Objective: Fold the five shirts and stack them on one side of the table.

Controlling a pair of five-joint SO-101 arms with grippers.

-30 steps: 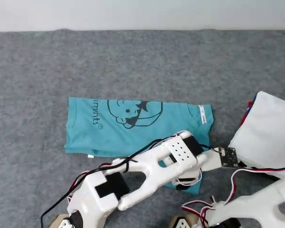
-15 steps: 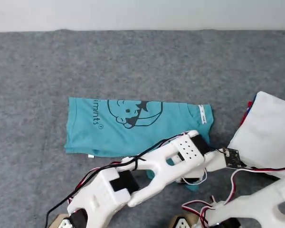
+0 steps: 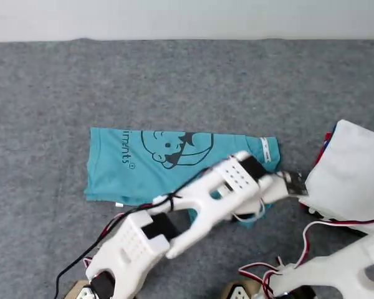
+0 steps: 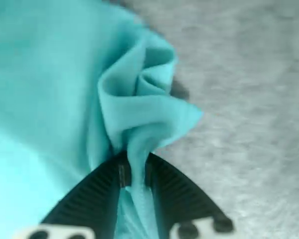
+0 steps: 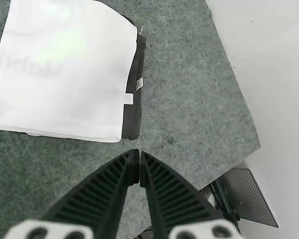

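The left arm (image 3: 193,208) is white plastic with black motor blocks, a panel of small holes, and black and red cables. The right arm (image 3: 336,268) is white with red and white wires. The left gripper (image 4: 135,164) and right gripper (image 5: 139,155) have black ribbed fingers (image 5: 104,191) on white mounts.

Left claw (image 4: 134,172) pinches a bunched fold of the teal shirt (image 4: 139,99), and past its tips to one side it's bare grey mat (image 4: 249,99), nothing in the way. From above, the white folded stack (image 3: 355,168) sits just beyond that claw, a tight gap. The left arm (image 3: 227,187) lies across the shirt's near edge, blocking entry there. Beyond the shirt, open mat. Right claw (image 5: 139,167), tips together, hangs over bare mat just short of the stack.
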